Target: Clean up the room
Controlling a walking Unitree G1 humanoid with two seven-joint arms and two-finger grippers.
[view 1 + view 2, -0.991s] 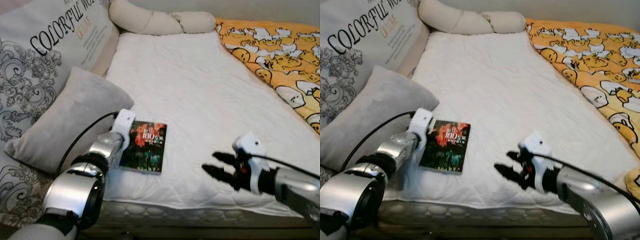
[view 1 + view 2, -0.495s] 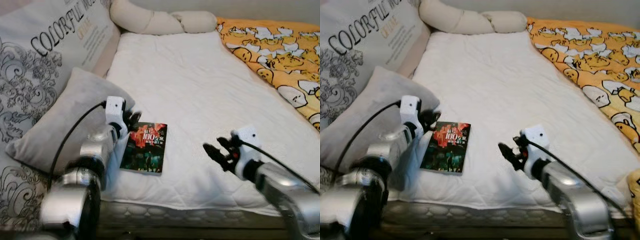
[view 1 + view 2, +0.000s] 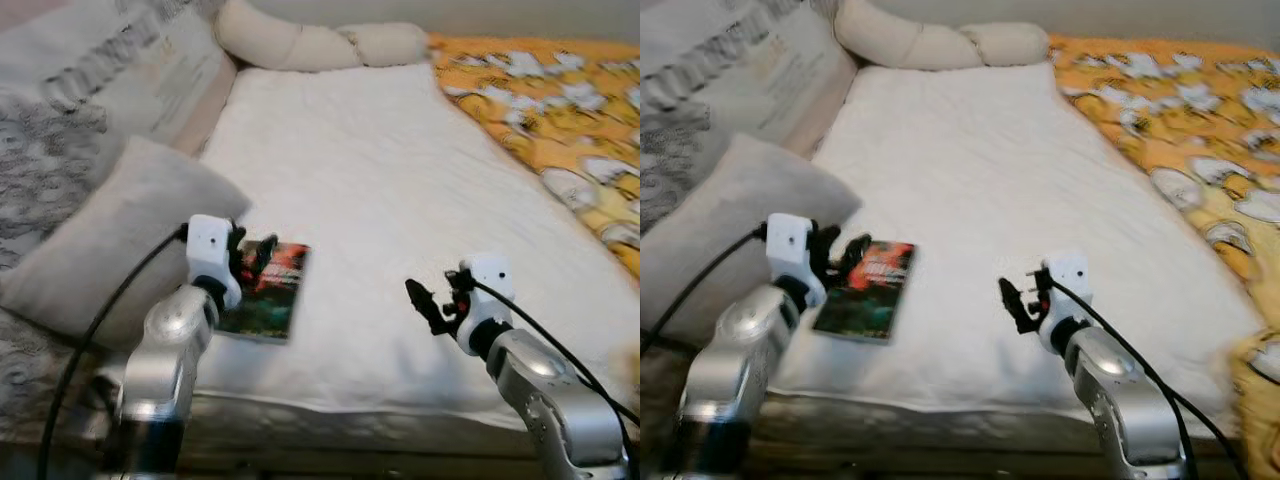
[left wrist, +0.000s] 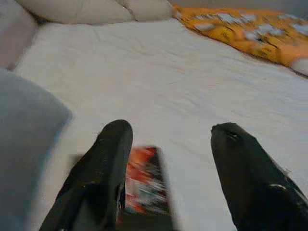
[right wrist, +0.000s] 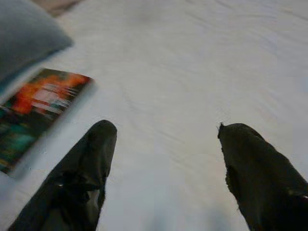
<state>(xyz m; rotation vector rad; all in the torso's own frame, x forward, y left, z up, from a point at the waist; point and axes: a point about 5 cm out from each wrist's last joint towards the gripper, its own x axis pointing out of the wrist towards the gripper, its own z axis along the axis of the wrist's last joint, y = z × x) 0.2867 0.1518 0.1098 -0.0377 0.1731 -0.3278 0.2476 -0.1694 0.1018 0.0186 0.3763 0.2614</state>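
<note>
Book (image 3: 266, 292) lies flat on the white mattress (image 3: 380, 180), near the bed's front edge and just beside the grey pillow (image 3: 100, 240). Its long axis runs roughly from the foot edge toward the headboard, slightly skewed.

Left end effector (image 3: 252, 257) moves above the book's left edge, fingers spread; in the left wrist view the book sits just ahead, between and below the fingers (image 4: 103, 163). The fingertips are clear of the cover.

Right end effector (image 3: 424, 301) is also spread, well apart from the book, which lies off to its left.

Left arm is clearly nearer, but it is moving away, leaving the book on the bed.

Bed otherwise: printed cushion (image 3: 120, 70) at left, long cream bolster (image 3: 320, 42) at the head, orange cartoon duvet (image 3: 560, 120) on the right. Frames are motion-blurred.
</note>
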